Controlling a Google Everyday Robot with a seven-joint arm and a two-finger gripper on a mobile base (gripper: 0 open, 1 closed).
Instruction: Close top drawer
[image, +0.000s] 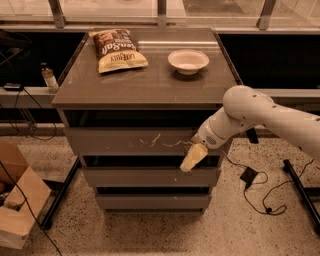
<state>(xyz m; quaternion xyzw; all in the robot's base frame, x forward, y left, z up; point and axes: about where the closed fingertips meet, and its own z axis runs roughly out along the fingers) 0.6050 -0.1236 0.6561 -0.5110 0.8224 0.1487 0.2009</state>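
Gripper (193, 158), fingers wide open, touches the scratched top drawer (125, 142) under the near right corner of the tabletop (150, 85); the drawer sits almost shut, needing a last push

A chip bag (117, 50) lies back left on the worktop (150, 87), a bowl (188, 61) back right, the claw (194, 157) below its front right corner.

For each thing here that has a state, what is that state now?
Grey scratched top drawer: looks nearly in; fully shut or not, I cannot tell.
End effector: at the right end of that drawer's front.
White round bowl: upright, looks empty.
Brown and yellow chip bag: lying flat on the grey cabinet top.
Brown cardboard box: on the floor, looks open.
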